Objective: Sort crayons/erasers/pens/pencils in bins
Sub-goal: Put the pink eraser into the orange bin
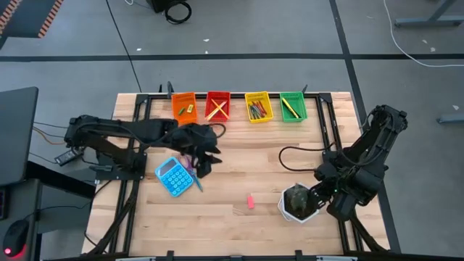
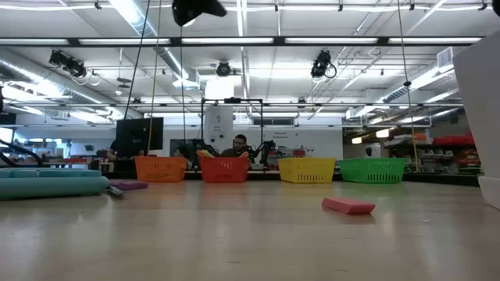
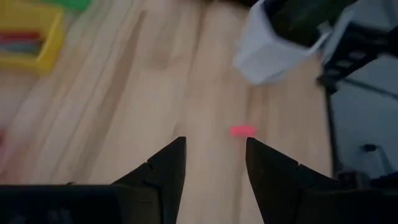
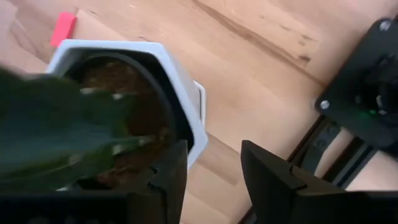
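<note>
Mid-table, one pink eraser (image 1: pixel 251 201) left to bin.
Left gripper (image 3: pixel 214 168) hovers, fingers apart and empty, eraser ahead; next it descends and pinches. Right gripper (image 4: pixel 214 177), fingers apart, waits beside the cactus pot (image 4: pixel 186 118).

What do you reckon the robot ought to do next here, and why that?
Probably send the left gripper, open with nothing between its fingers, toward the pink eraser and down over it. That eraser lies alone on the bare table, outside the bins, and the left wrist view already faces it. The right gripper sits beside the white cactus pot.
</note>
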Tool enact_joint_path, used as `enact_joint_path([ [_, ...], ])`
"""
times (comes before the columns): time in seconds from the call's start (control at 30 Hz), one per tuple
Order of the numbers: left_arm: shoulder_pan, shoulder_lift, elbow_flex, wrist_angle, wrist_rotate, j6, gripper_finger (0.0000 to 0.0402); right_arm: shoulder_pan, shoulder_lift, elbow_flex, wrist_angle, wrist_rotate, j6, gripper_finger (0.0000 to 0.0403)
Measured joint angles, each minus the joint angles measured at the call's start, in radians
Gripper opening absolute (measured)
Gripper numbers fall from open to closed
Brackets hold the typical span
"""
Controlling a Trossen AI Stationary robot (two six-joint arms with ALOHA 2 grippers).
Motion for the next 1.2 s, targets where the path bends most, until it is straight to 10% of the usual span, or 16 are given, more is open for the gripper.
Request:
enact_joint_path([
  [0.93,-0.209,0.399,0.018,0.361,0.002,0.585,0.0203,0.039,-0.117,0.250,-0.117,-0.075,-0.156,0.0157],
  [1.2,-0.150,0.406,0.029,0.355,0.006,0.591,0.0235,-0.020,-0.198,0.250,-0.117,0.153,-0.179,0.0157],
])
